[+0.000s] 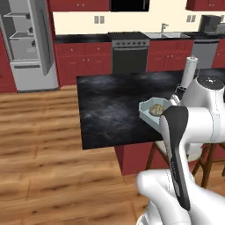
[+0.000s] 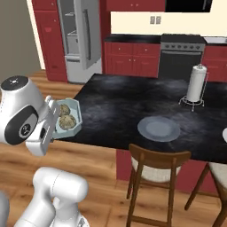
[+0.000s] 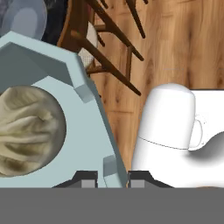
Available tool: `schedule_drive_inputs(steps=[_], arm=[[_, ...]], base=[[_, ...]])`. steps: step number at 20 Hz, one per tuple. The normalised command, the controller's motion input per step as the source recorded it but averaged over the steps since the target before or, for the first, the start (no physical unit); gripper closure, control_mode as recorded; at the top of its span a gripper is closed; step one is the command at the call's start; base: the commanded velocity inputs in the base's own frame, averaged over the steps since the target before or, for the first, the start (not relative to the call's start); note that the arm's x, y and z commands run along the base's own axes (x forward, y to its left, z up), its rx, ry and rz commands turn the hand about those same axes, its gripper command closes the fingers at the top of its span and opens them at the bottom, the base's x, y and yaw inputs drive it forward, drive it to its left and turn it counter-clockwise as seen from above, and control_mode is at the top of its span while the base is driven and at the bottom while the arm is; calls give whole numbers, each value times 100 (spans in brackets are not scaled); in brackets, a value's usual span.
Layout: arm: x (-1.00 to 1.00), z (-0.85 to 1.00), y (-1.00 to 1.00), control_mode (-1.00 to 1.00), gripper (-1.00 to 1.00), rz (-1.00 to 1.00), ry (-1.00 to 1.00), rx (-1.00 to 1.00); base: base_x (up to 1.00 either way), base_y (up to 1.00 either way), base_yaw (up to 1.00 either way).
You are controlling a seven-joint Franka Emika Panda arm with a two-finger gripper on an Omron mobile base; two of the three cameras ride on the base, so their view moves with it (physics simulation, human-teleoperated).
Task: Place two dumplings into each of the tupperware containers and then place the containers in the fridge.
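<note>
My gripper point(image 3: 113, 178) is shut on the rim of the pale blue-green tupperware container point(image 3: 83, 113), with one fingertip on each side of its wall. The container point(image 2: 78, 116) hangs level at the near left corner of the black island counter point(image 2: 133, 102), partly past its edge. Two dumplings lie inside it: one dumpling point(image 2: 63, 109) behind another dumpling point(image 2: 68, 123). In the left base view the container point(image 1: 147, 112) and a dumpling point(image 1: 156, 109) show beside my arm. The grey fridge point(image 1: 30, 44) stands open at the far left, its shelves showing; the fridge point(image 2: 82, 35) is across the wooden floor.
A round grey plate point(image 2: 158, 128) and a paper towel roll point(image 2: 196, 83) stand on the island. Wooden stools point(image 2: 159, 164) sit along its near side. A black oven point(image 1: 129, 55) and red cabinets line the back wall. Open wooden floor lies between island and fridge.
</note>
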Motion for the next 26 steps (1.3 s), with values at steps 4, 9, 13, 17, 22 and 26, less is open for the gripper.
schedule_drive_inputs(steps=[4, 9, 13, 17, 22, 26], arm=[[0, 0, 0, 100, 100, 0, 0, 0], [0, 0, 0, 100, 100, 0, 0, 0], [0, 0, 0, 100, 100, 0, 0, 0], [0, 0, 0, 100, 100, 0, 0, 0], [0, 0, 0, 100, 100, 0, 0, 0], [0, 0, 0, 100, 100, 0, 0, 0]], base=[[0, 100, 0], [11, 100, 0], [79, 100, 0], [100, 100, -1], [100, 100, -1], [100, 100, -1]])
